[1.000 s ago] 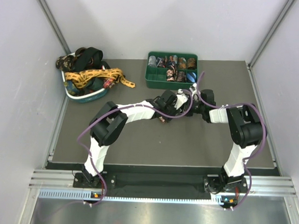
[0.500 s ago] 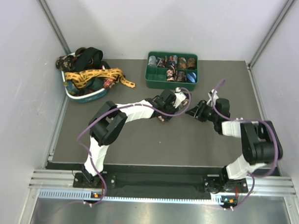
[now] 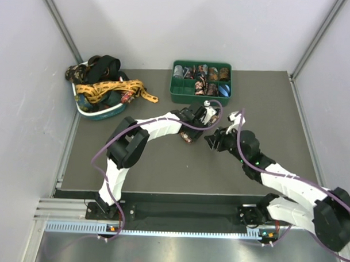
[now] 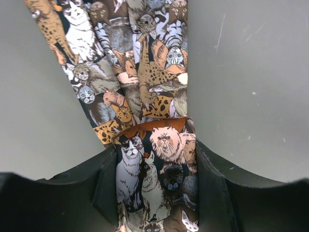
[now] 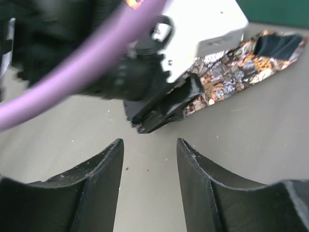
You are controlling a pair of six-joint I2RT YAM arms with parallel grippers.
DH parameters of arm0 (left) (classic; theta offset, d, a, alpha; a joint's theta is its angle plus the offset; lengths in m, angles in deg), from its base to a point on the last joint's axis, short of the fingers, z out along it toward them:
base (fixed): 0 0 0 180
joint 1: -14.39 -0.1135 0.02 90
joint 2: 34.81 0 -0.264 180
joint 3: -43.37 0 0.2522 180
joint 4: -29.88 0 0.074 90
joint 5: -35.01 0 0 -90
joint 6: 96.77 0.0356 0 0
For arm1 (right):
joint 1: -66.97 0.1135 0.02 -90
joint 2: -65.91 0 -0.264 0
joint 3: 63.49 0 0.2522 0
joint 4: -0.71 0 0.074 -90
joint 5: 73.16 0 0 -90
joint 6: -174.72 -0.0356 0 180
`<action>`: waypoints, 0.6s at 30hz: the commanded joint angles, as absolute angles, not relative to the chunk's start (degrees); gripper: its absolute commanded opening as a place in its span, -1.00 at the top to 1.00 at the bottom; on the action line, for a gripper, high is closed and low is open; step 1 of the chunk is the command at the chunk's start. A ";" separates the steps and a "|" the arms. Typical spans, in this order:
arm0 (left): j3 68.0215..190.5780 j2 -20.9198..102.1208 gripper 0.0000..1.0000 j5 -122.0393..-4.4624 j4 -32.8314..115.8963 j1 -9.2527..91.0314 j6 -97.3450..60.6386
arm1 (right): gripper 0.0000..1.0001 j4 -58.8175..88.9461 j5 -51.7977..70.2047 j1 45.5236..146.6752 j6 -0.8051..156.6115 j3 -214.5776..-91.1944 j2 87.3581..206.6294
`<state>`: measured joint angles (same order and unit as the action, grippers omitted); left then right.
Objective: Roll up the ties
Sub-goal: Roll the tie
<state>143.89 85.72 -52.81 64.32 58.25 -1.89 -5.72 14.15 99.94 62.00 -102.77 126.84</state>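
Both jaws of the right gripper [image 5: 149, 147] have just spread, empty, mid-frame, leaving the left gripper [image 4: 157, 166] alone clamping the cat-print tie [image 4: 145, 92], not yet rolled.

Cat-print tie [image 4: 145, 92]: smooth printed cloth. Left tool [image 4: 154, 166]: matt black plastic. Table [image 4: 251, 72]: matt grey, faintly scratched.

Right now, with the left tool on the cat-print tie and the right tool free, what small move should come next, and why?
Probably bring the right tool forward to the loose part of the cat-print tie. It is open and empty, facing the left tool, which grips the folded end; the rest lies flat and unrolled on the table.
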 commanded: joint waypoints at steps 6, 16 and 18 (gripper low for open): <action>145.98 88.67 -0.11 -54.73 75.27 57.98 -6.42 | 0.02 -0.65 32.04 116.61 72.40 -103.17 120.49; 151.87 92.46 -0.04 -59.29 85.73 58.07 -6.60 | -0.02 4.97 49.25 137.10 86.02 -116.97 139.53; 152.31 92.29 -0.04 -59.82 86.35 58.07 -6.69 | -0.04 7.51 51.29 139.39 88.58 -120.57 142.54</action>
<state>152.48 89.51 -55.09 76.74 57.70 -5.15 5.43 43.61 136.36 82.06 -114.75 139.76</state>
